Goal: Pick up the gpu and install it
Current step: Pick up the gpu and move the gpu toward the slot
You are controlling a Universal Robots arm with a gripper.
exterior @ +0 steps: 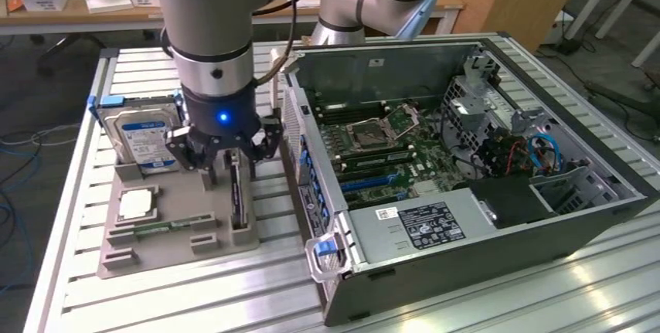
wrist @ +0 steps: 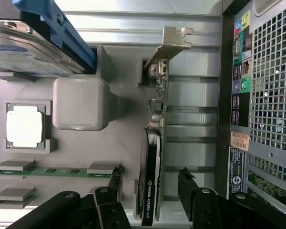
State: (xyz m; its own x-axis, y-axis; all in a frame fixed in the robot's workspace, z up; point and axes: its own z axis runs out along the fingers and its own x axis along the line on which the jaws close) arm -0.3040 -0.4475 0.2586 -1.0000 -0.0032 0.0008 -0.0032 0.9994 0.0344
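Observation:
The gpu [wrist: 155,157] stands on its edge in a slot of the grey holder tray [wrist: 81,102], green board and black shroud side by side, its silver bracket [wrist: 174,40] at the far end. My gripper [wrist: 150,174] is open, one black finger [wrist: 115,176] on each side of the card with a gap to both. In the exterior view the gripper [exterior: 232,169] hangs just above the gpu [exterior: 237,198] on the tray [exterior: 175,259], to the left of the open computer case [exterior: 577,217].
The tray also holds a hard drive with a blue label [exterior: 144,136], a CPU [exterior: 136,203] and a RAM stick [exterior: 165,229]. Inside the case lies the motherboard [exterior: 382,147] with blue slots [exterior: 366,182]. The case's rear panel [wrist: 262,95] stands close beside the card.

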